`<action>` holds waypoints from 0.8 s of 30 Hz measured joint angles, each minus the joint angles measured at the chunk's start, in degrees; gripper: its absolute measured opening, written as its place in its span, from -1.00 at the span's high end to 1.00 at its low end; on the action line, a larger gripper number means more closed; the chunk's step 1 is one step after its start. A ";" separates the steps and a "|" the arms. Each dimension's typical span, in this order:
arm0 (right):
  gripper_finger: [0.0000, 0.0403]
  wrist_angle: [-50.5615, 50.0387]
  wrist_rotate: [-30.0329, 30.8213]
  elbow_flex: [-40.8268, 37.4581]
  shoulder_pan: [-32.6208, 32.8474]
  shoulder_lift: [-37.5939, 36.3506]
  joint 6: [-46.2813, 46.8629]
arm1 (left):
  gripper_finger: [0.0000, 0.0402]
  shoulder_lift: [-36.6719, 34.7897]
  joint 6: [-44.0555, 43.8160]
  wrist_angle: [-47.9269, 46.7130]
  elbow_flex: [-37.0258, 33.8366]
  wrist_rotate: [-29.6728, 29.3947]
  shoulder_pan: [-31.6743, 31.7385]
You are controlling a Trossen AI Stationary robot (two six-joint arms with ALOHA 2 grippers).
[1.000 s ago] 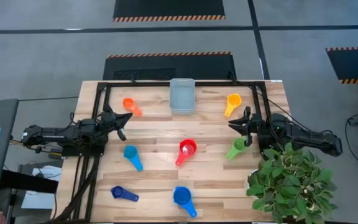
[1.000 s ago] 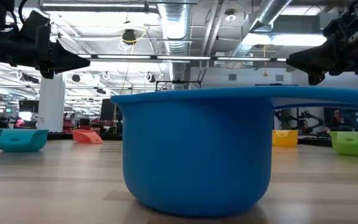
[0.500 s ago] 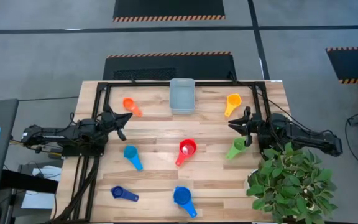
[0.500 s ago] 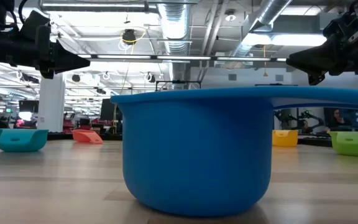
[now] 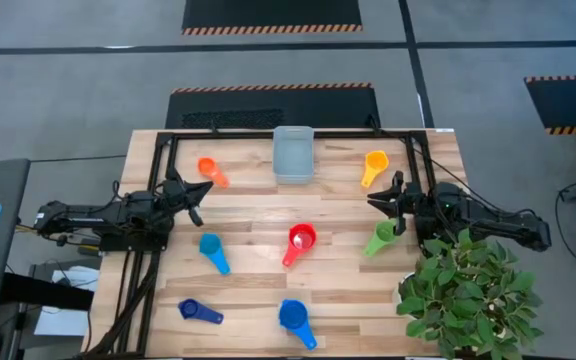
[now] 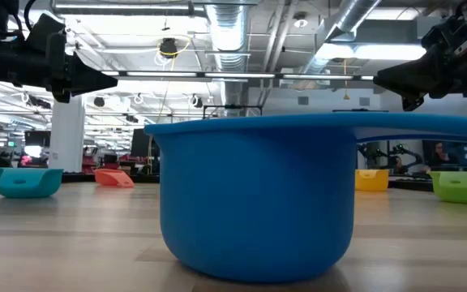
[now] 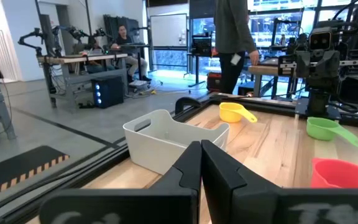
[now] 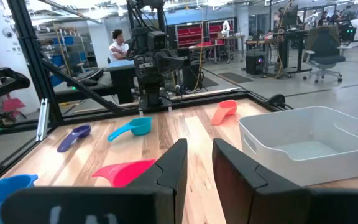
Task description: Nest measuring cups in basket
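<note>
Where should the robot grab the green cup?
Probably by the rim of the green cup's bowl, coming straight down. The bowl opens upward beside the right gripper, while its flat handle lies low on the table, harder to pinch.

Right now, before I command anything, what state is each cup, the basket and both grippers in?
basket: empty, upright at the table's far edge.
orange cup: loose on table.
yellow cup: loose on table.
red cup: loose, mid-table.
green cup: loose, beside right gripper.
light blue cup: loose.
two darker blue cups: loose, near edge.
left gripper: nearly shut, empty.
right gripper: slightly open, empty.
</note>
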 joint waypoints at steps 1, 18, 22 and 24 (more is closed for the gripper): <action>0.49 0.00 0.00 0.01 0.00 0.00 0.00 | 1.00 0.00 0.00 0.00 0.00 0.00 0.01; 0.49 0.01 0.00 0.01 -0.01 -0.01 0.00 | 1.00 -0.01 -0.76 0.01 0.02 0.04 0.02; 0.49 0.02 0.02 0.00 -0.01 0.01 0.00 | 1.00 0.07 0.01 1.34 0.00 0.19 0.07; 0.49 0.01 0.00 0.00 0.00 -0.01 0.00 | 1.00 0.37 0.70 5.93 0.00 0.72 0.19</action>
